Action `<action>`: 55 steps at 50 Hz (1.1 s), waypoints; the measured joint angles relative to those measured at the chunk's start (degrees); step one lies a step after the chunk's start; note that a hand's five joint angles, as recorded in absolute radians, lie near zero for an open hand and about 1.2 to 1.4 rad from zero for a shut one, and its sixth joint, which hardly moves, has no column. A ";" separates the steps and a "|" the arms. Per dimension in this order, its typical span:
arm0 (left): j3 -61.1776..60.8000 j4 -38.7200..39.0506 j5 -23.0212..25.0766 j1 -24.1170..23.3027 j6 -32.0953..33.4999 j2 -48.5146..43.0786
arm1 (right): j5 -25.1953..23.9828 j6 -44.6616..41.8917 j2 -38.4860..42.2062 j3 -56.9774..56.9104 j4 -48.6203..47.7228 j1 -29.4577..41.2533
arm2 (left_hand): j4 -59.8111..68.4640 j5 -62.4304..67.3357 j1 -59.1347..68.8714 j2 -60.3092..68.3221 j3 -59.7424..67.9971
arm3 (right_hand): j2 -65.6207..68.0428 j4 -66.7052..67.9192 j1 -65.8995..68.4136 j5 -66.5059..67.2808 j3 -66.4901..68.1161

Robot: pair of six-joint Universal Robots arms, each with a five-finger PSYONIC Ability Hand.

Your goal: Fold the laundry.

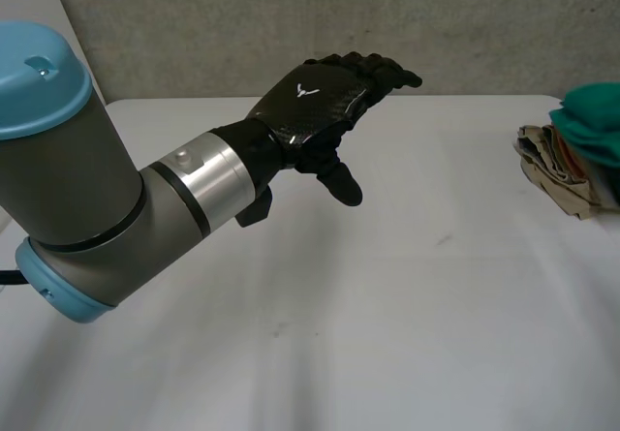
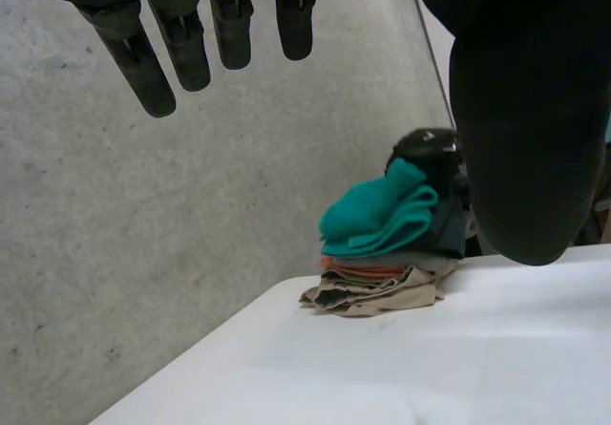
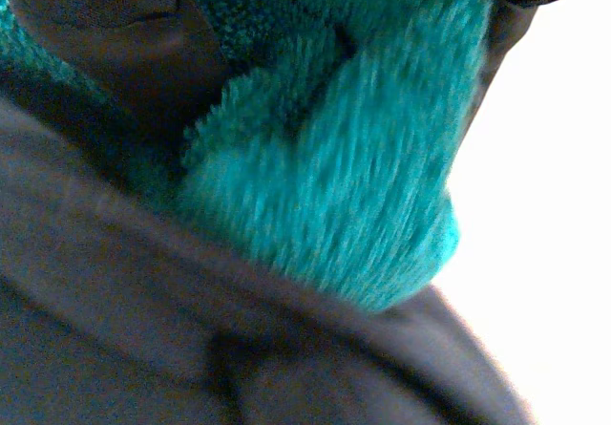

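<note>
Well apart: outstretched left hand, laundry pile beyond it.

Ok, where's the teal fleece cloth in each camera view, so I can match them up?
Head view: the teal fleece cloth tops the laundry pile, far to the robot's right.
Left wrist view: it tops that pile, beyond the left hand.
Right wrist view: close up, against grey cloth.
Shared landmark: the beige cloth at the pile's bottom, head and left wrist views.
</note>
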 measured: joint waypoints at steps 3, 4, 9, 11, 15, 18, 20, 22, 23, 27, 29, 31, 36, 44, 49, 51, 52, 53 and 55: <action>0.09 0.00 0.00 -0.49 -0.02 0.31 | 4.39 1.08 -3.16 0.34 -0.02 0.04 | 0.00 0.00 -0.01 0.00 0.00 | 0.00 -0.01 0.00 0.00 0.00; 0.09 0.00 -0.01 -0.69 -0.03 0.44 | 6.43 1.46 -4.07 0.30 0.00 0.04 | 0.00 0.00 -0.01 0.00 0.00 | 0.00 -0.01 0.00 -0.01 0.00; -0.01 0.01 -0.06 -1.21 -0.04 0.73 | 12.94 2.02 -5.14 -0.25 0.26 0.12 | 0.00 0.00 -0.01 0.00 0.00 | -8.45 -10.63 -4.79 -7.75 -9.76; -0.13 0.00 -0.07 -1.32 -0.04 0.79 | 14.19 1.87 -4.66 -0.16 0.56 0.20 | 0.00 0.00 -0.01 0.00 0.00 | -28.79 -30.08 -24.57 -26.53 -29.24; -0.40 -0.02 -0.09 -1.38 -0.07 0.79 | 15.11 1.37 -3.92 0.90 2.28 0.14 | 0.00 0.00 -0.01 0.00 0.00 | -53.91 -55.78 -48.46 -54.30 -54.95; -0.54 -0.05 -0.09 -1.40 -0.11 0.81 | 14.99 1.19 -4.28 2.15 4.34 -0.02 | 0.00 0.00 -0.01 0.00 0.00 | -54.61 -57.08 -48.65 -55.60 -56.06; -0.57 -0.06 -0.09 -1.40 -0.15 0.82 | 14.84 1.12 -4.84 2.87 5.44 -0.14 | 0.00 0.00 -0.01 0.00 0.00 | -54.61 -57.08 -48.65 -55.61 -56.06; -0.58 -0.07 -0.09 -1.43 -0.21 0.85 | 14.61 1.05 -6.03 3.85 6.81 -0.31 | 0.00 0.00 -0.01 0.00 0.00 | -54.61 -57.08 -48.65 -55.60 -56.06; -0.58 -0.08 -0.09 -1.45 -0.27 0.89 | 14.44 1.01 -7.22 4.63 7.86 -0.47 | 0.00 -0.03 -0.01 0.00 0.00 | -54.61 -57.08 -48.65 -55.60 -56.06; -0.56 -0.09 -0.09 -1.65 -0.42 0.98 | 14.31 1.17 -11.26 6.35 10.22 -1.43 | 0.00 0.00 0.01 0.00 0.00 | -54.61 -57.08 -48.65 -55.61 -56.06; -0.56 -0.09 -0.09 -1.95 -0.50 1.14 | 14.43 1.20 -14.51 7.26 12.39 -2.62 | 0.00 0.00 -0.01 0.00 0.00 | -54.61 -57.08 -48.65 -55.61 -56.06; -0.59 -0.10 -0.08 -2.22 -0.54 1.35 | 14.72 1.16 -16.50 7.48 14.35 -3.85 | 0.00 0.00 -0.01 0.00 0.00 | -54.61 -57.08 -48.65 -55.61 -56.06; -0.71 -0.13 -0.12 -2.83 -0.62 2.05 | 17.12 0.44 -20.84 5.41 20.83 -9.22 | 0.00 0.00 -0.01 0.00 0.00 | -54.61 -57.08 -48.65 -55.61 -56.06; 0.38 0.67 -1.05 -3.77 -1.24 5.19 | 30.08 -7.84 -22.81 -7.43 24.18 -14.31 | 0.00 0.00 0.01 -0.01 0.00 | -54.61 -57.08 -48.65 -55.62 -56.06; 2.62 3.17 -5.00 -3.52 -3.32 8.93 | 34.41 -8.96 -23.60 -11.43 17.95 -7.79 | -0.08 0.00 -0.02 -0.07 -0.02 | -54.61 -57.08 -48.65 -55.61 -56.06; 3.64 4.45 -7.89 -2.99 -4.46 10.68 | 34.46 -8.01 -25.07 -10.94 14.58 -3.89 | -0.08 0.00 -0.01 -0.10 0.00 | -54.61 -57.08 -48.65 -55.61 -56.06; 3.64 4.45 -7.89 -2.99 -4.46 10.68 | 34.46 -8.01 -25.07 -10.94 14.58 -3.89 | -0.08 0.00 -0.01 -0.10 0.00 | -54.61 -57.08 -48.65 -55.61 -56.06; 4.40 5.38 -10.73 -2.09 -5.15 12.11 | 33.33 -6.58 -27.59 -8.72 10.94 0.43 | -0.08 0.00 -0.01 -0.10 0.00 | -54.61 -57.08 -48.65 -55.62 -56.06; 5.12 6.21 -14.23 -0.21 -5.68 13.68 | 30.79 -5.01 -30.97 -4.46 6.89 5.35 | -0.08 0.00 -0.01 -0.10 0.00 | -54.62 -57.08 -48.65 -55.61 -56.06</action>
